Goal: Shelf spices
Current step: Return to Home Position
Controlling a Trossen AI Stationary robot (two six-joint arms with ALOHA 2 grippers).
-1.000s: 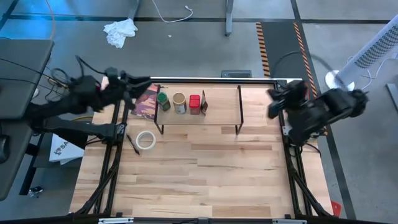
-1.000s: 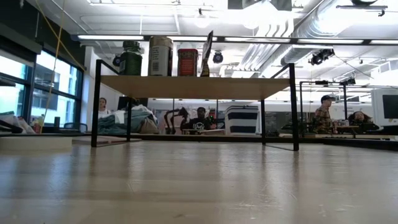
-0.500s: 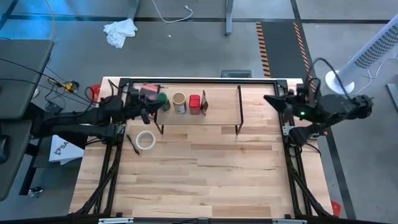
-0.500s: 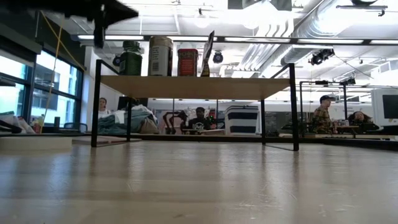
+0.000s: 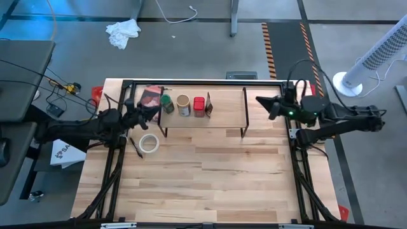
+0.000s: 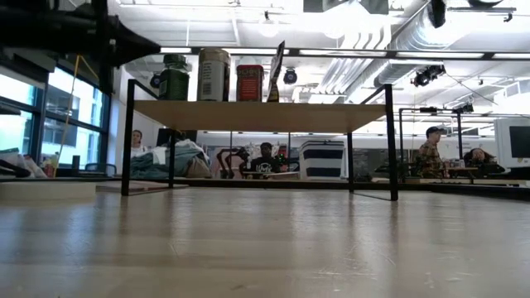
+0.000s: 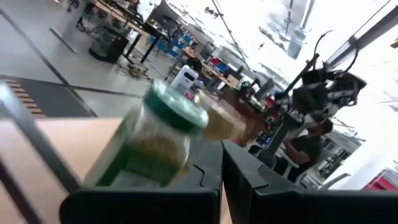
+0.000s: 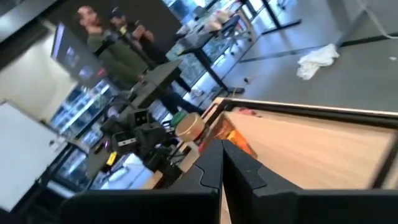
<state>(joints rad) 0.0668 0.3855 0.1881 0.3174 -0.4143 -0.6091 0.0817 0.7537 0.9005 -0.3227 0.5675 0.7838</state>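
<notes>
High view: the shelf (image 5: 226,109) stands at the back of the table (image 5: 210,181). All four spices sit in a row on the left half of its top board. From the left they are the green-lidded jar (image 5: 167,104), the tan-lidded jar (image 5: 183,105), the red tin (image 5: 199,105) and the orange-brown packet (image 5: 208,104), which stands on edge touching the tin. A maroon packet (image 5: 150,98) lies on the table just beside the shelf's left end. A white tape roll (image 5: 149,143) lies in front of that end. The left gripper (image 5: 150,114) hangs above board level near the shelf's left end, between the maroon packet and the tape roll, holding nothing. The right gripper (image 5: 262,103) hangs off the shelf's right end, apart from it, also empty.

Low view: the four spices stand upright on the board, green jar (image 6: 174,79) leftmost and the packet (image 6: 275,73) rightmost. The left arm (image 6: 74,33) crosses the top left corner. People (image 6: 430,149) are in the room behind.

Left wrist view: the left fingers (image 7: 143,199) are pressed together with nothing between them. The green-lidded jar (image 7: 158,140) is close ahead, blurred, and the right arm (image 7: 320,93) is far off.

Right wrist view: the right fingers (image 8: 186,190) are likewise closed and empty. The board (image 8: 298,146) runs ahead to the tan-lidded jar (image 8: 188,126), with the left arm (image 8: 143,134) beyond it.
</notes>
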